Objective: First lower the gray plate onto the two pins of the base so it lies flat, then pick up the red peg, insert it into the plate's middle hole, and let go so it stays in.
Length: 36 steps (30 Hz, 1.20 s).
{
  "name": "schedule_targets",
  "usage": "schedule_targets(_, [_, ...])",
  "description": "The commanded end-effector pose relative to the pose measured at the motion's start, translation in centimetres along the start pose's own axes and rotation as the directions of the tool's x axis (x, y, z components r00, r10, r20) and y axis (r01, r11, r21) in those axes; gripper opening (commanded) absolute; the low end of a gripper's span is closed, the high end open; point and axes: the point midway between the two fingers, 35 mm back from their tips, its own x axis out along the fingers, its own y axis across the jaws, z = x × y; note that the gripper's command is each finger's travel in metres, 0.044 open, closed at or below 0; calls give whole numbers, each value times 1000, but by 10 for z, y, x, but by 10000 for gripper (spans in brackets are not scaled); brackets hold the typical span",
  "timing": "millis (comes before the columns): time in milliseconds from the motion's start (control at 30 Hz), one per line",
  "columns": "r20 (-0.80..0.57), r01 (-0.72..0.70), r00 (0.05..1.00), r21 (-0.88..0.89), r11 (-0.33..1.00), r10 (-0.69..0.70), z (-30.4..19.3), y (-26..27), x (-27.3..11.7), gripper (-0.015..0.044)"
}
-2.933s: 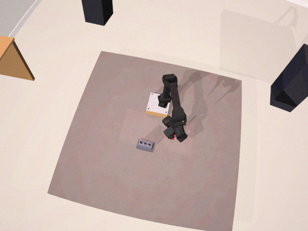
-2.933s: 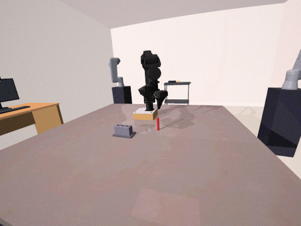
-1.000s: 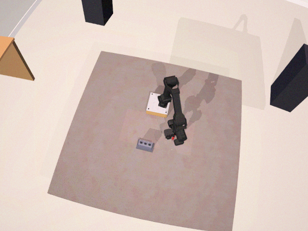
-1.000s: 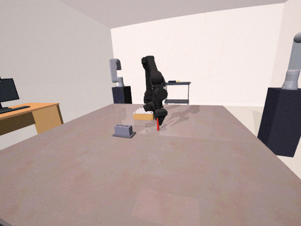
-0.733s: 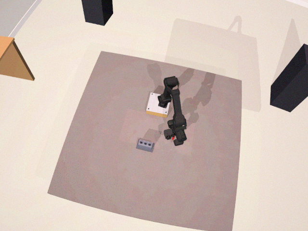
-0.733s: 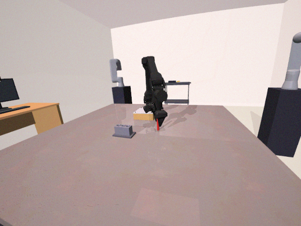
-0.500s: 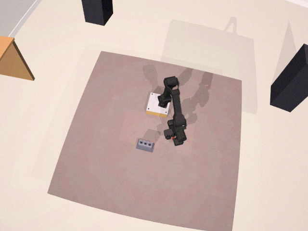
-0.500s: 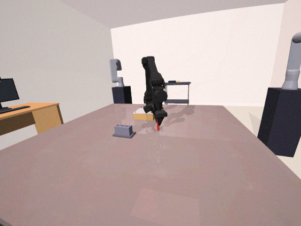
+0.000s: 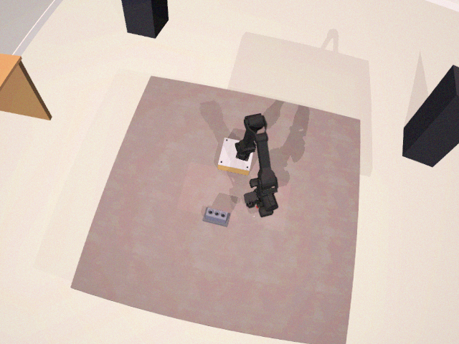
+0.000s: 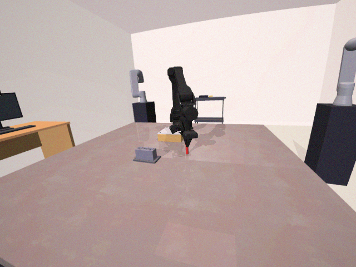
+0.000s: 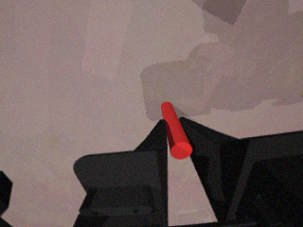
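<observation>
My gripper [image 9: 256, 204] [image 10: 187, 146] [image 11: 171, 122] is shut on the red peg [image 10: 187, 151] [image 11: 181, 150]. The peg stands about upright between the fingertips, its lower end at or just above the table. The gray plate [image 9: 216, 216] [image 10: 146, 153] shows as a block with a row of three dark holes on top, sitting level over a thin darker base slab [image 9: 216, 223] [image 10: 146, 161]. I cannot make out the pins. Plate and base lie left of my gripper in the top and exterior views and are out of the wrist view.
A white-topped box with orange sides [image 9: 227, 155] [image 10: 169, 137] stands under the arm's mount, behind the plate and peg. An orange desk [image 9: 22, 89] [image 10: 54, 134] stands off the table at the left. Dark pedestals [image 9: 429, 125] [image 10: 327, 143] stand beyond the right edge and beyond the back edge at the left.
</observation>
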Motion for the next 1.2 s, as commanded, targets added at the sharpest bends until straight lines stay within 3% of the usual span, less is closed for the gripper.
schedule_targets(0, [-1,0,1000,-1,1000,0,0,1,-4,0])
schedule_targets(833, [-1,0,1000,-1,1000,0,0,6,-81,0])
schedule_targets(1167, [1,8,1000,-3,1000,-8,23,13,-71,0])
